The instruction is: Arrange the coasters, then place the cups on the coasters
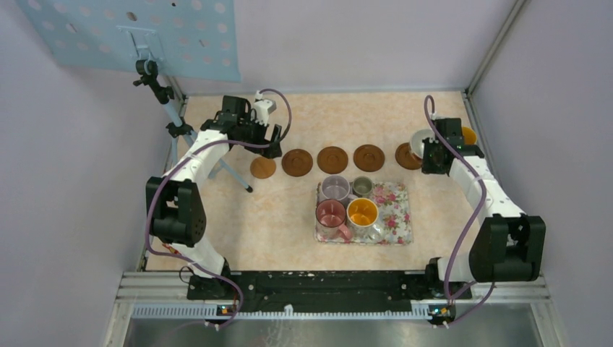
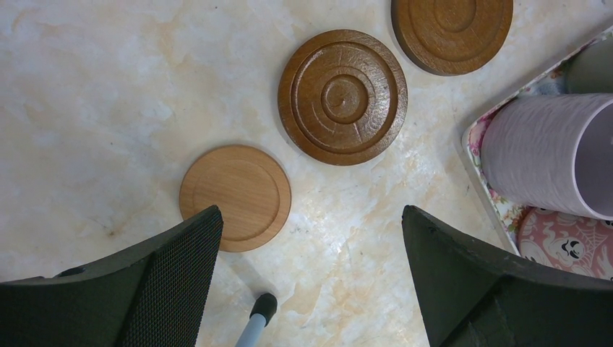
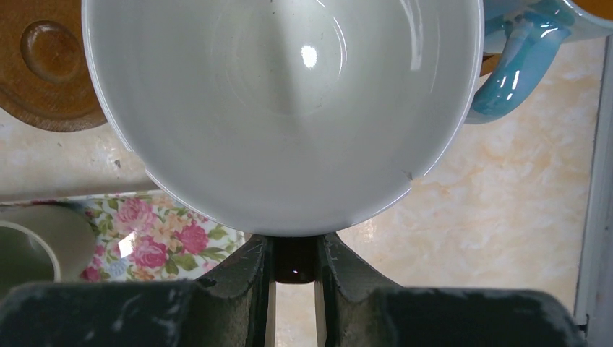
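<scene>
Several brown coasters lie in a row across the table, from a pale coaster [image 1: 263, 168] [image 2: 235, 196] through dark coasters [image 1: 332, 159] [image 2: 343, 97] to one at the right [image 1: 405, 157] [image 3: 43, 65]. My left gripper [image 1: 273, 144] [image 2: 311, 217] hovers open just above the pale coaster, holding nothing. My right gripper [image 1: 428, 153] [image 3: 295, 242] is shut on the handle of the wide white cup [image 1: 418, 141] [image 3: 282, 108], which hangs tilted over the rightmost coaster. A light blue cup [image 1: 469, 134] [image 3: 506, 72] stands to the right of it. The lavender cup [image 1: 335, 188] [image 2: 549, 155], grey-green cup [image 1: 362, 186], pink cup [image 1: 330, 215] and orange-lined white cup [image 1: 362, 212] stand on the tray.
The floral tray [image 1: 396, 210] [image 3: 144, 238] sits mid-table below the coaster row. A blue stand pole with a tripod leg [image 1: 231, 173] [image 2: 260, 311] reaches onto the table beside the pale coaster, under a perforated blue panel [image 1: 130, 32]. Walls close in on both sides.
</scene>
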